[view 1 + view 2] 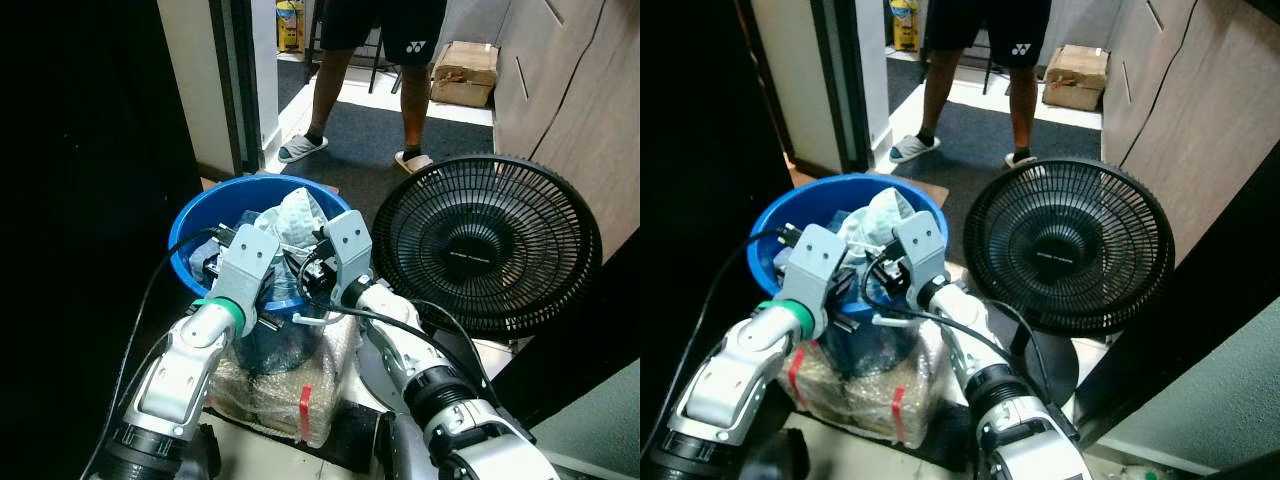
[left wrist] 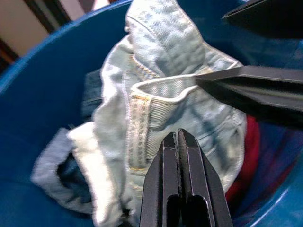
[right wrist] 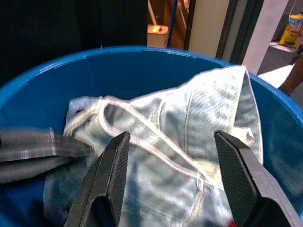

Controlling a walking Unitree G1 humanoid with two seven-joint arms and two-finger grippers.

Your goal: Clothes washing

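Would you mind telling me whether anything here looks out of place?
The blue tub sits perched on a plastic-wrapped bundle rather than the floor, and the pale jeans are heaped above its rim. Otherwise nothing looks spilled or damaged.

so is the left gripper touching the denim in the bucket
Cannot tell. The left wrist view shows the shut left gripper over the pale denim, without plain contact or gap.

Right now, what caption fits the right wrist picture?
Open right claw hovering over pale denim jeans in the blue tub.
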